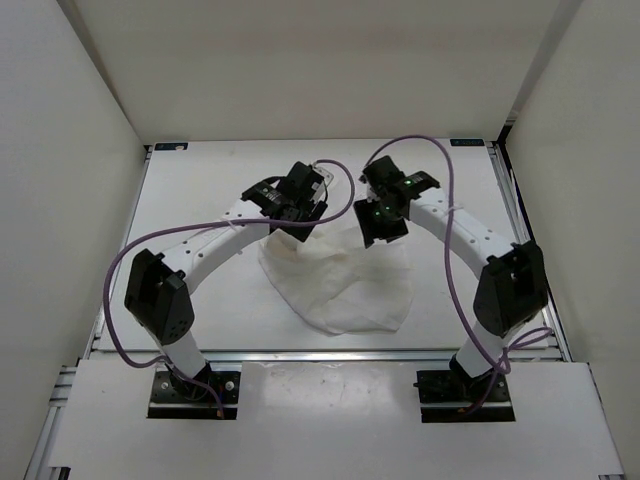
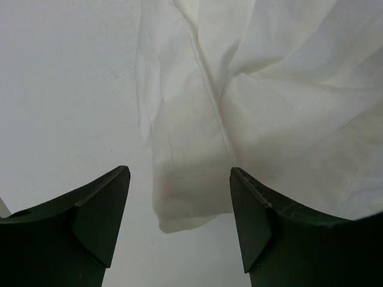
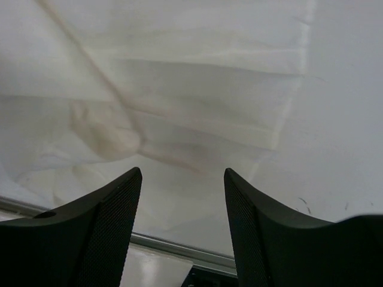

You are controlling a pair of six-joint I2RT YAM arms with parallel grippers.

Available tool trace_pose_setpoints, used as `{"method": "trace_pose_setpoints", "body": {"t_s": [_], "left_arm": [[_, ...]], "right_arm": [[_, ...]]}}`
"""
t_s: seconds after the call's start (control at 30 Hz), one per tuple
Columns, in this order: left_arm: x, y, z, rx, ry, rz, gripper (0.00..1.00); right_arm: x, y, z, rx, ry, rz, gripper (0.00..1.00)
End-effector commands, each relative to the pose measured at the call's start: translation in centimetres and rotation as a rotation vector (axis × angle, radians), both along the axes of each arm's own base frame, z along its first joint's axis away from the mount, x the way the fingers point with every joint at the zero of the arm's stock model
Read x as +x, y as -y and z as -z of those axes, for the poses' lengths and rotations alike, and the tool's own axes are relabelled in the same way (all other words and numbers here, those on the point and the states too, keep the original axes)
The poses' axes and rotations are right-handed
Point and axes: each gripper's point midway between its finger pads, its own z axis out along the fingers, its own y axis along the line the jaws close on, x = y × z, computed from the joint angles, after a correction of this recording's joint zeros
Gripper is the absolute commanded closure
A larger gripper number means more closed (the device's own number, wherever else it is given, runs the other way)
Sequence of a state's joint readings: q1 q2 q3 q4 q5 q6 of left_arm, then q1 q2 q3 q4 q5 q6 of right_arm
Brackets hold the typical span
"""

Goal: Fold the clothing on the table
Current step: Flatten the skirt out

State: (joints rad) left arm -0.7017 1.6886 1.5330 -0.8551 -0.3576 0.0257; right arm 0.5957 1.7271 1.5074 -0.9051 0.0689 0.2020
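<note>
One clothing (image 1: pixel 345 285), seemingly a single piece, one table (image 1: pixel 200 200), two pincers, left pincer (image 2: pixel 179 173), right pincer (image 3: pixel 182 172)

Clothing (image 1: pixel 345 285) lies crumpled on table (image 1: pixel 200 190), near centre. Left gripper (image 1: pixel 298 222) and right gripper (image 1: pixel 381 228) poised over its far edge.

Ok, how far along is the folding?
No neat fold shows yet: the clothing lies rumpled on the table. In hand: both arms reach over its far edge, the left claw open astride a corner, the right claw open over a creased patch, neither gripping. To do: grasp, fold, flatten.
</note>
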Motion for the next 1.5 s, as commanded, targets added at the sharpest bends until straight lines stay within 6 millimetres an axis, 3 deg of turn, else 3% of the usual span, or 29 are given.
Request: {"method": "trace_pose_setpoints", "body": {"t_s": [0.0, 0.17, 0.3, 0.5, 0.77, 0.93, 1.0, 1.1, 1.17, 1.23, 1.33, 1.4, 1.47], "left_arm": [[0.3, 0.3, 0.4, -0.035, 0.019, -0.005, 0.22], [0.0, 1.8, 1.2, -0.073, -0.002, -0.012, 0.25], [-0.5, 2.2, 2.5, -0.071, -0.07, -0.043, 0.42], [-2.5, 2.8, 4.9, 0.046, -0.09, -0.006, 0.48], [-2.2, 0.1, 6.7, 0.229, -0.026, -0.092, 0.49], [-1.2, -2.1, 5.8, 0.341, 0.128, -0.192, 0.49], [-1.1, -2.5, 5.7, 0.363, 0.162, -0.203, 0.54], [-0.8, -2.8, 6.4, 0.367, 0.174, -0.227, 0.89], [-0.6, -3.2, 6.8, 0.383, 0.171, -0.239, 1.0], [-0.5, -3.0, 6.7, 0.374, 0.157, -0.235, 1.0], [-0.4, -0.9, 5.4, 0.281, 0.121, -0.189, 1.0], [-1.0, 2.3, 4.1, 0.171, 0.06, -0.103, 1.0], [-0.7, 7.2, -0.6, 0.001, 0.066, -0.012, 1.0]], "right_arm": [[1.2, 4.8, -1.8, -0.01, 0.071, 0.184, 0.37], [1.6, 9.7, -2.1, 0.069, 0.073, 0.345, 0.38], [1.5, 12.5, -1.7, 0.048, 0.076, 0.416, 0.38], [1.4, 13.2, -1.1, 0.051, 0.068, 0.434, 0.38], [1.2, 12.8, -0.3, 0.047, 0.044, 0.416, 0.38], [0.6, 13.2, -0.7, 0.068, 0.045, 0.43, 0.38], [0.5, 13.4, -0.5, 0.072, 0.048, 0.435, 0.39], [0.2, 13.3, -0.5, 0.077, 0.052, 0.427, 0.38], [-0.1, 13.5, -0.5, 0.077, 0.049, 0.435, 0.39], [-0.1, 13.5, -0.6, 0.079, 0.055, 0.437, 0.4], [-0.1, 13.3, -0.8, 0.089, 0.065, 0.434, 0.4], [-0.3, 13.4, -0.7, 0.094, 0.057, 0.439, 0.4], [-0.3, 13.5, -0.5, 0.097, 0.057, 0.449, 0.4]]}}
